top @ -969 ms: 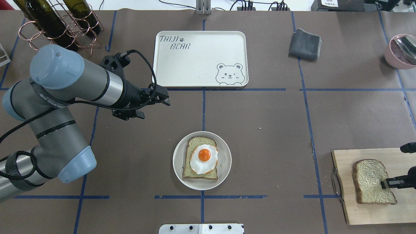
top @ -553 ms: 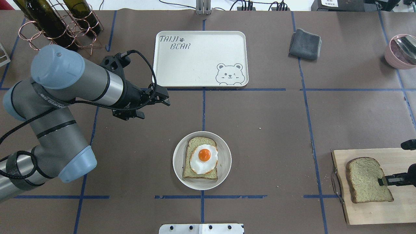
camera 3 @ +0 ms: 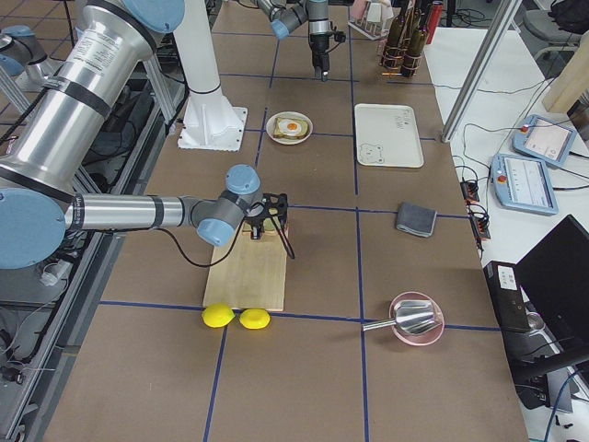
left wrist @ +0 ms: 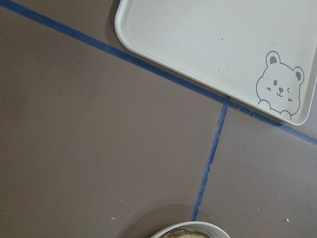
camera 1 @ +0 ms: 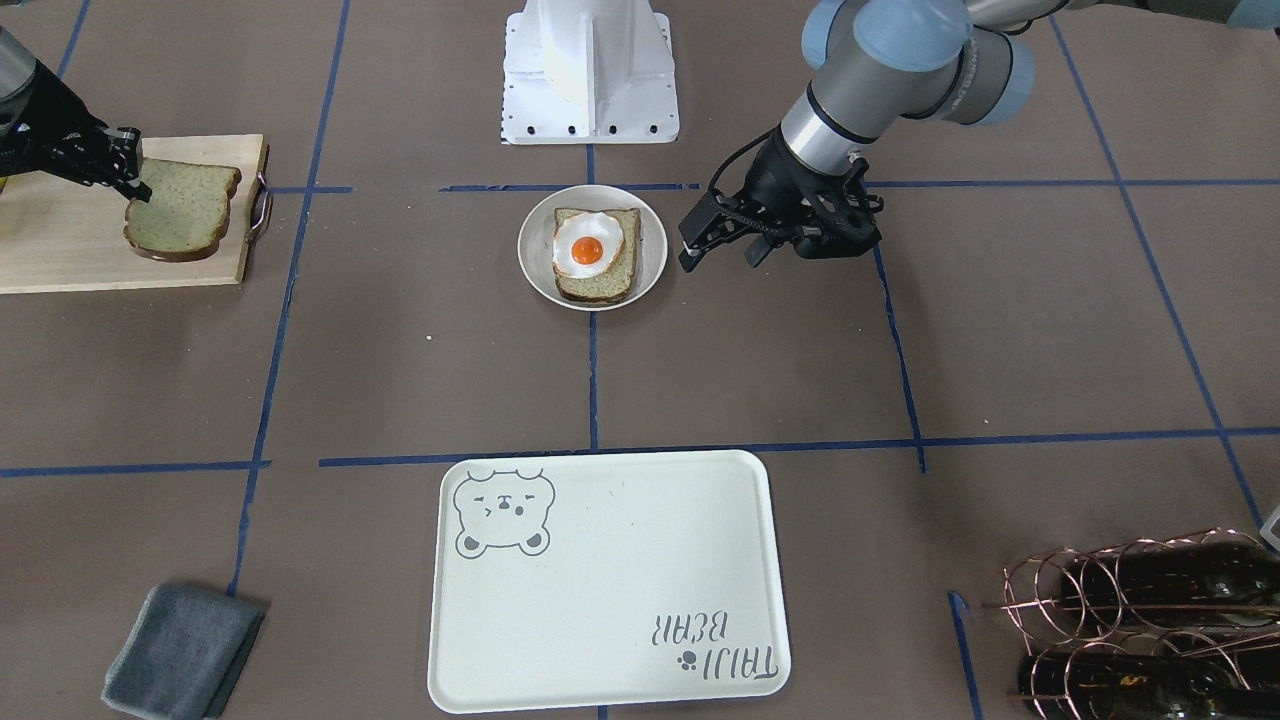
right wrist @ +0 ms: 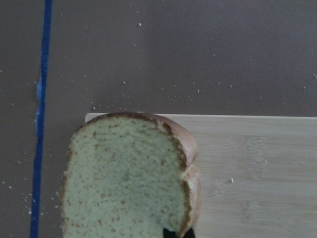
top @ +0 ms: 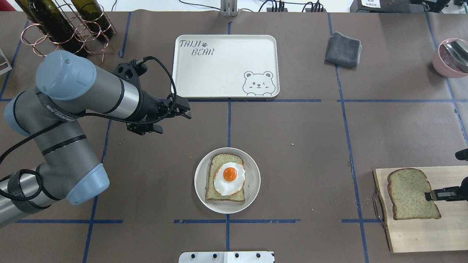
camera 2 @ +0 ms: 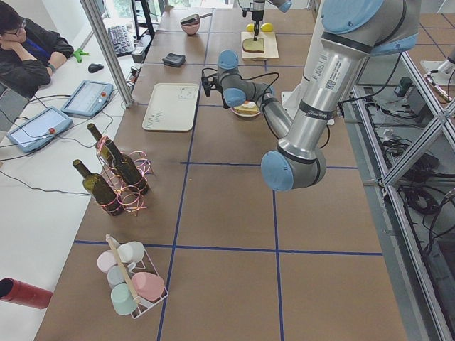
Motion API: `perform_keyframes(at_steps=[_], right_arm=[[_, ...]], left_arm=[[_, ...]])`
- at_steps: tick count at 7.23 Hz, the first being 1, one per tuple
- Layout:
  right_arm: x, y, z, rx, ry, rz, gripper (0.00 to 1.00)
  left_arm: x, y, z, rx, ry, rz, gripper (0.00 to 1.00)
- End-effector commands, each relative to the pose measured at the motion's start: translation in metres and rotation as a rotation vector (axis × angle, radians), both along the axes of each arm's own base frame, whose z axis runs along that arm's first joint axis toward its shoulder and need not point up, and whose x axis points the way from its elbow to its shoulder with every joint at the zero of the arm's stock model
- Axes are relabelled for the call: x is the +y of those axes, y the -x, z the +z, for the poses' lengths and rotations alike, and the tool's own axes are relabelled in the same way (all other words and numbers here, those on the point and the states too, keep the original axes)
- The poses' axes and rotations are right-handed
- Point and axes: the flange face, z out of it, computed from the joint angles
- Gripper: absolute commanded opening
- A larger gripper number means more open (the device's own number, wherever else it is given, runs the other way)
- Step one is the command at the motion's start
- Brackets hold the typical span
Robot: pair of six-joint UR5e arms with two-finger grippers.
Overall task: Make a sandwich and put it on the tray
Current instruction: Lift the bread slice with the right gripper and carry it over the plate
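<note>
A round off-white plate holds one bread slice with a fried egg on top; they also show in the front view, plate and egg. My right gripper is shut on the edge of a second bread slice and holds it just over the wooden cutting board. The slice fills the lower left of the right wrist view. My left gripper is open and empty, left of the plate and near the front left corner of the cream bear tray, which has nothing on it.
A folded grey cloth lies right of the tray. A copper rack with wine bottles stands at the far left. A pink bowl with a metal scoop is at the far right. Two lemons lie beside the board.
My right gripper has moved the bread slice away from the robot and slightly left over the board; the slice now hangs flatter. The left arm has hardly moved.
</note>
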Motion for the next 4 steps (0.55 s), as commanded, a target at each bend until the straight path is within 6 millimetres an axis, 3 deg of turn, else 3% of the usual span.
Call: perform_keyframes(at_steps=[1,3,4], right_arm=[[-0.035,-0.016,-0.049,-0.158,-0.013,0.011,0.00],[-0.076,0.018,-0.103,-0.256,-0.020,0.035,0.00],[-0.095,0.049,-0.140,-0.284,0.008,0.029,0.00]], left_arm=[[-0.002,-0.002,0.003,-0.004,-0.001,0.001,1.00],[-0.001,-0.003,0.002,-0.003,-0.006,0.002,1.00],[-0.001,-0.003,0.003,-0.003,-0.005,0.003,1.00]])
